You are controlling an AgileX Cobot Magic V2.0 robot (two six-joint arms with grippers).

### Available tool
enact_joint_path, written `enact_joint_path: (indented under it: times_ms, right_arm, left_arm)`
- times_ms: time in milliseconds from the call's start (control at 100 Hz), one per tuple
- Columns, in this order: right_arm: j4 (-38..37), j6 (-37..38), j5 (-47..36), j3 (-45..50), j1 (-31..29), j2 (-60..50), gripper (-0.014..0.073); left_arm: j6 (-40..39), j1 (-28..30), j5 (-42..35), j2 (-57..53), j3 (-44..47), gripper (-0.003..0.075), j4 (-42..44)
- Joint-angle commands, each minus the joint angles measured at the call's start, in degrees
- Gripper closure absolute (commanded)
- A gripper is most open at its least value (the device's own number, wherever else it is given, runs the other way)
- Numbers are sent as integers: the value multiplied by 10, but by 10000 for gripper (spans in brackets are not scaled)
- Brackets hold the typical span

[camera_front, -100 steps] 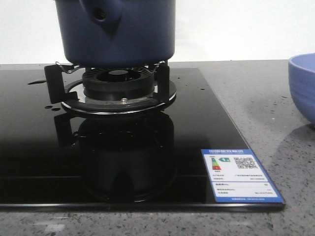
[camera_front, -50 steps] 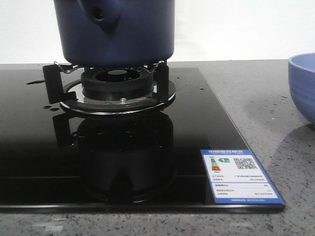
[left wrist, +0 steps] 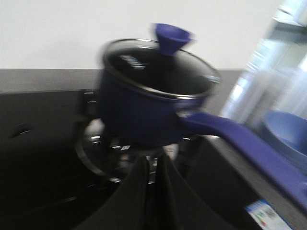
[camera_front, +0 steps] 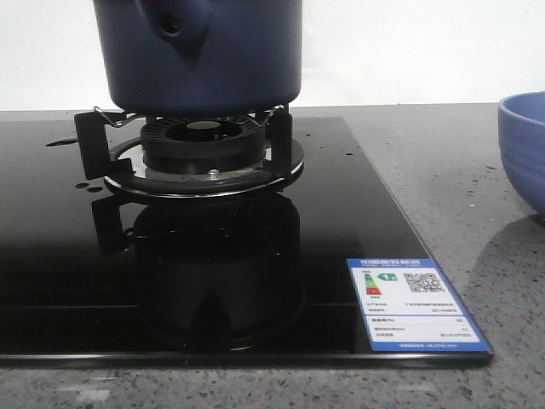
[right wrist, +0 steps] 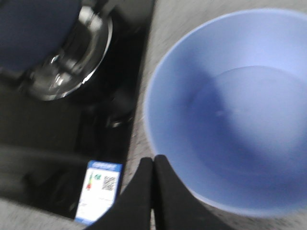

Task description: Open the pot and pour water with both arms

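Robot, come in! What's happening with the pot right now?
Both grippers shut, empty: left, right. Pot on burner, lid on. Bowl beside stove, nothing blocking.

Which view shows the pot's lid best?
The left wrist view: though blurred, it shows the lid with its blue knob sitting on the pot. The front view crops the pot below its rim, so no lid. The right wrist view catches only a dark corner of the pot.

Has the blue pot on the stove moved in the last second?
Barely, if at all. The pot and burner stand appear a touch further left in the front view, as does the sticker, suggesting camera shift.
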Motion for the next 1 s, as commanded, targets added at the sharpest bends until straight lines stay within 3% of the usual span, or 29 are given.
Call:
enact_joint_path:
  times_ms: [0, 130, 320, 410, 530, 610, 800, 990]
  right_arm:
    - [72, -75, -10, -32, 1, 25, 657]
    - [134, -170, -27, -35, 1, 27, 657]
    - [147, -204, -43, -35, 6, 24, 657]
    - [147, -204, -49, -35, 6, 20, 657]
    - [147, -204, -56, -35, 6, 11, 656]
    - [147, -204, -64, -35, 6, 5, 655]
    - [142, -204, -66, -35, 6, -2, 655]
    - [142, -204, -64, -35, 6, -2, 655]
  left_arm:
    - [94, -40, -8, 40, -39, 739, -89]
    - [203, -78, -9, 93, -65, 739, -172]
    - [291, -87, -2, 170, -114, 711, -215]
    - [315, -87, -2, 205, -144, 582, -229]
    - [317, -87, -9, 255, -185, 312, -229]
    - [322, -87, -28, 287, -208, 194, -229]
    - [407, -87, -37, 346, -245, 195, -237]
    - [537, -83, -37, 399, -257, 195, -351]
